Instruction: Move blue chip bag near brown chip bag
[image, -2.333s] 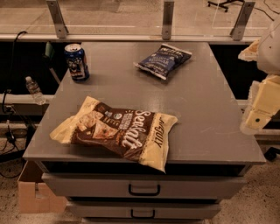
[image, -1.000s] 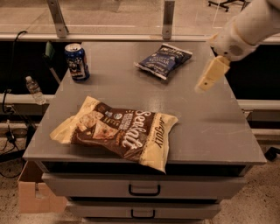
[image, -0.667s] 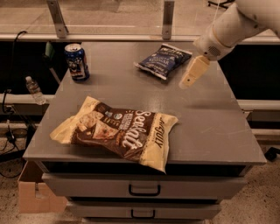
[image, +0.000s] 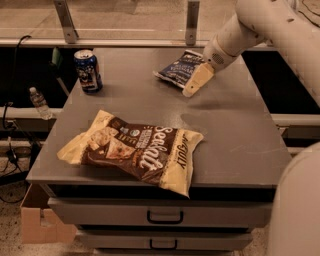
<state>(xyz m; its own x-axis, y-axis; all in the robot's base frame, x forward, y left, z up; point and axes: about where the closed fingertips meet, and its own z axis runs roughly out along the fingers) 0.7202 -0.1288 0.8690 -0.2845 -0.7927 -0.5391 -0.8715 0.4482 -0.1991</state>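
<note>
The blue chip bag (image: 178, 68), small and dark navy with pale lettering, lies at the back of the grey table (image: 235, 125), right of centre. The brown chip bag (image: 135, 149), large, cream and dark brown with white script, lies at the table's front left. My gripper (image: 194, 84) hangs from the white arm coming in from the upper right. Its cream fingers overlap the blue bag's right edge, just above the tabletop. The blue bag's right part is hidden behind it.
A blue soda can (image: 88, 71) stands at the table's back left corner. Drawers with handles (image: 165, 217) sit under the tabletop. A cardboard box (image: 37, 225) and a water bottle (image: 38, 102) are on the left, off the table. A metal rail runs along the back.
My arm swung in from the right edge of the table toward the back, and the gripper has come down and left onto the blue bag's right side. The bags and can have not moved.
</note>
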